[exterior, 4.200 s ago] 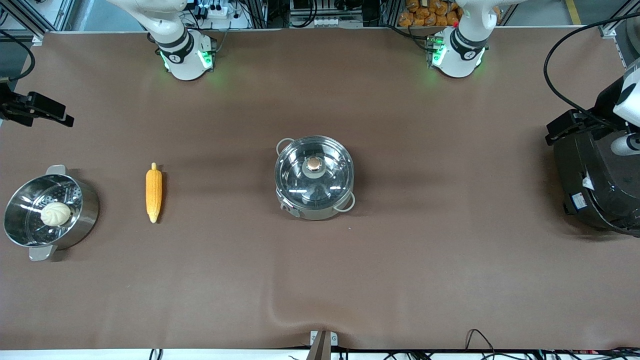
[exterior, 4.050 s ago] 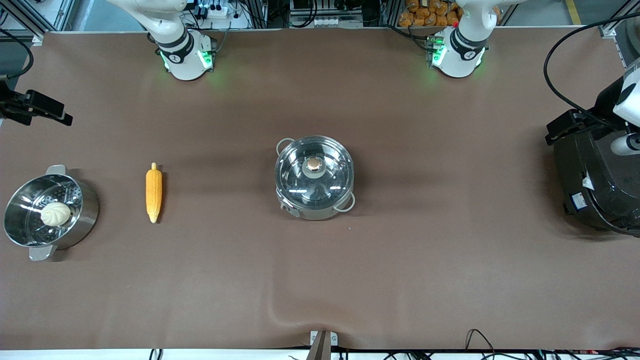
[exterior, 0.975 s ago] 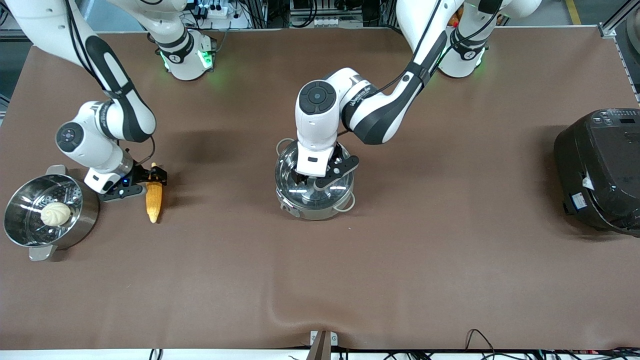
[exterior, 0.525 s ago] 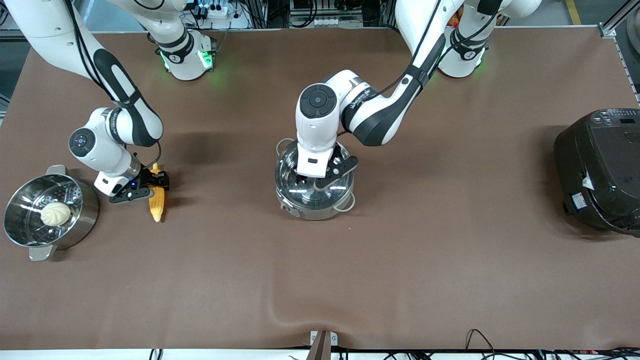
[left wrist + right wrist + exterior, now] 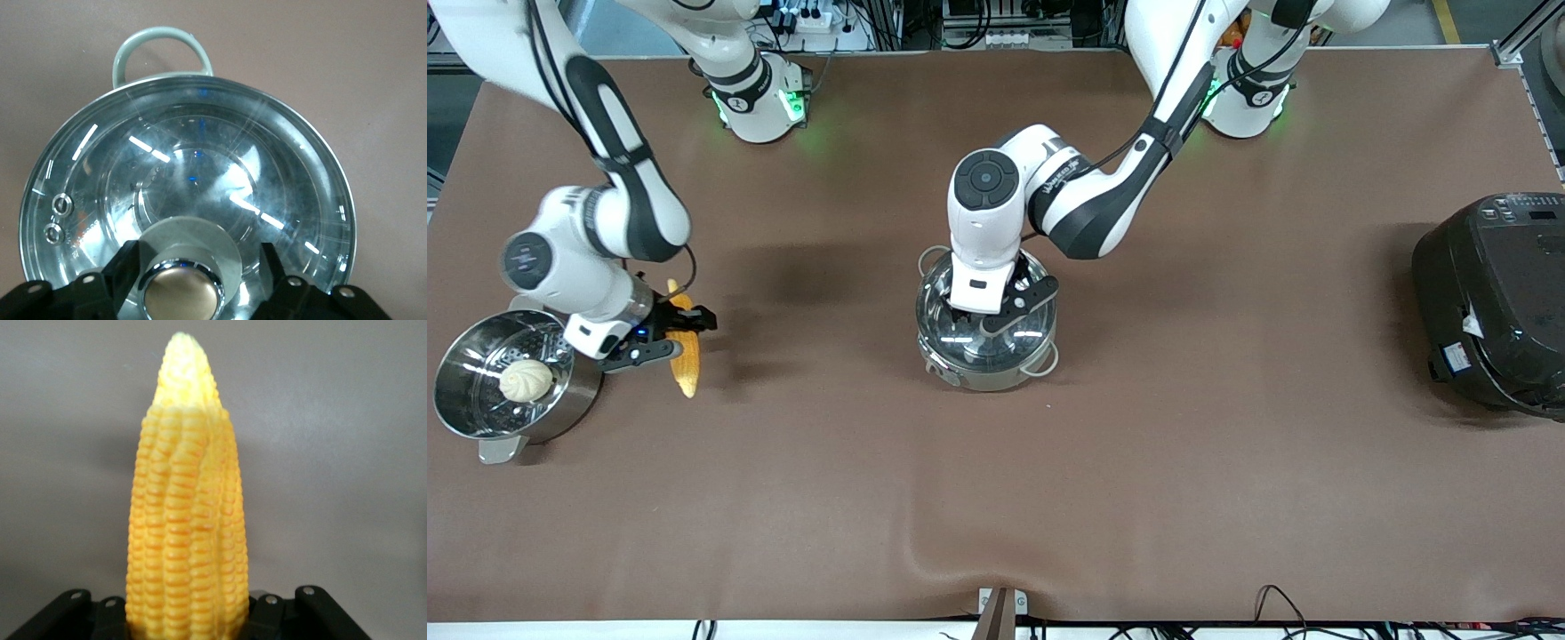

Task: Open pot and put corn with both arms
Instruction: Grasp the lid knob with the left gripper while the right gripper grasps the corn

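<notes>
Yellow corn [image 5: 683,356] clamped in right end effector [image 5: 660,333], left end effector [image 5: 996,307] straddling lid knob [image 5: 183,295]

Lidded steel pot [image 5: 985,338] mid-table; yellow corn [image 5: 686,369] lifted, tilted.

High front camera faces the arms (2 wrist cameras look close).

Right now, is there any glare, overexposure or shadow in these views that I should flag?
Left wrist view: bright streaks of reflected light cross the glass lid, though the knob stays readable. Right wrist view: the corn has a washed-out, overexposed tip. Front view: soft arm shadows fall on the table beside the corn and the pot; nothing is hidden.
</notes>
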You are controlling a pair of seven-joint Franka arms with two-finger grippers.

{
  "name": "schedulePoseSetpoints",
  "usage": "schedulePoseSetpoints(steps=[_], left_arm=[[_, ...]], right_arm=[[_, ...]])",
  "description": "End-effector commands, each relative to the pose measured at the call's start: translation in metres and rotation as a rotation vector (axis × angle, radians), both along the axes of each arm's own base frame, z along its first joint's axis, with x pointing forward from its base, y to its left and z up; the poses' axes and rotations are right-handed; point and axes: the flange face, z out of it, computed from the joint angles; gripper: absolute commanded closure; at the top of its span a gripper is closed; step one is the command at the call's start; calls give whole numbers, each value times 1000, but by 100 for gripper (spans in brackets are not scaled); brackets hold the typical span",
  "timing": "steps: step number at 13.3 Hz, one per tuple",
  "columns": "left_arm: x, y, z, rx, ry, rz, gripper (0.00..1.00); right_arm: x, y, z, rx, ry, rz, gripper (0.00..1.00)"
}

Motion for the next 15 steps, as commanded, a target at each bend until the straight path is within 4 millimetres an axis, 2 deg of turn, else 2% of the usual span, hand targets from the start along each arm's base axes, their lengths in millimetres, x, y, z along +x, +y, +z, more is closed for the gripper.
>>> schedulePoseSetpoints(steps=[1, 2, 4, 6, 7, 9, 11, 13, 15], left_arm=[[-6, -7, 1, -1, 18, 16, 38], [-5, -6, 1, 0, 19, 18, 47], [-5, -5, 4, -1, 18, 16, 72], [-4, -4, 6, -2, 17, 19, 93], [-4, -3, 6, 6, 24, 19, 100], [-6, 0, 13, 22, 36, 18, 100], [-9, 7, 57, 9, 15, 7, 100], [-10, 29, 120, -7, -21, -44, 100], [9, 80, 177, -13, -45, -119, 100]], right_arm=[[27, 57, 84, -20, 73, -36, 91], [32, 74, 95, -20, 66, -55, 91], [33, 119, 99, -18, 42, -98, 91], [36, 144, 100, 38, 6, -154, 90], [37, 150, 101, 67, 0, -165, 90], [35, 162, 103, 83, -4, -157, 89], [33, 156, 111, 95, 6, -177, 88], [28, 155, 120, 94, 22, -177, 87], [25, 169, 122, 95, 19, -174, 85]])
